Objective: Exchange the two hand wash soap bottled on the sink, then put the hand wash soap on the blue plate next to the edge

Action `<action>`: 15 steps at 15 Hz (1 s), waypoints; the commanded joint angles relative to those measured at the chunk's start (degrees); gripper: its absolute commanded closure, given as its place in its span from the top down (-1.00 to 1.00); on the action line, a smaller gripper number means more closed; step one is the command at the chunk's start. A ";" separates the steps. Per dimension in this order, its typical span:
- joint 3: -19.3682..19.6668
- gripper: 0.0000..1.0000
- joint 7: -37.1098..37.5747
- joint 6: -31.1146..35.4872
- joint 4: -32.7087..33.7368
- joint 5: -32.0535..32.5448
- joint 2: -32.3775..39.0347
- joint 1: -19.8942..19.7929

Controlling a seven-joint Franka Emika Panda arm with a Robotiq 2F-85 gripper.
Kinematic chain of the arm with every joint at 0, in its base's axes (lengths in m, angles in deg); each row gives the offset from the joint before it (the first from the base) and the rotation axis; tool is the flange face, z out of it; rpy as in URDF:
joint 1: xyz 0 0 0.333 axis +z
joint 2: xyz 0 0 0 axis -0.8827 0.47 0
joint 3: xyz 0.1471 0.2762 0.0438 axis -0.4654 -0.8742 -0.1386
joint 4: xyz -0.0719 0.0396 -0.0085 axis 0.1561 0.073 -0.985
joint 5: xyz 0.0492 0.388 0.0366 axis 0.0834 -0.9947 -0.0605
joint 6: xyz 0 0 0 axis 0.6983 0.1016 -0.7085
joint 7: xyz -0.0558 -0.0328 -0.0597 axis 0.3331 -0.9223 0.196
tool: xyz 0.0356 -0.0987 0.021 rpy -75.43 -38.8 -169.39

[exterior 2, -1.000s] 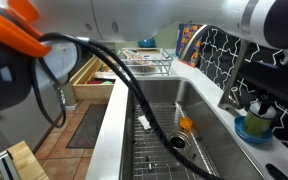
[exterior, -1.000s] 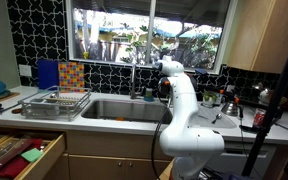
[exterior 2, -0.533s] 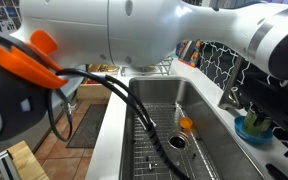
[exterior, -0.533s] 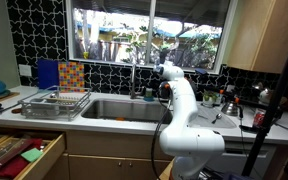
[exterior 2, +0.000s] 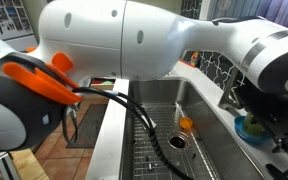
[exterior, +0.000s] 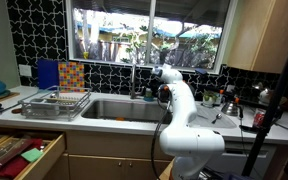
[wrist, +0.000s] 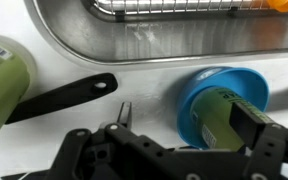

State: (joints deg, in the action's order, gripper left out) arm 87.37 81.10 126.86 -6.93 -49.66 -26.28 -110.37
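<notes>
End effector (wrist: pixel 189 122) hung over bench (wrist: pixel 154 85) beside sink (wrist: pixel 134 40), jaws apart; green bottle (wrist: pixel 219 115) stood on blue plate behind right jaw; second bottle (wrist: pixel 4 75) well apart.

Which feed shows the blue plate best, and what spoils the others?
In the wrist view the blue plate is evenly lit and fairly sharp. In an exterior view the arm, close and blurred, fills most of the frame. In an exterior view the bright window backlights the scene and the plate is small.
</notes>
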 commanded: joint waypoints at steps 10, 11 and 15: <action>-0.89 0.96 10.44 -0.67 3.81 -1.45 4.76 -0.77; -0.91 0.92 10.89 -0.55 3.88 -1.44 4.96 -0.76; -1.08 0.37 11.94 -0.76 4.07 -1.44 5.36 -0.89</action>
State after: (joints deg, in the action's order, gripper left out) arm 87.07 91.64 126.89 -5.85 -49.79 -22.98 -110.43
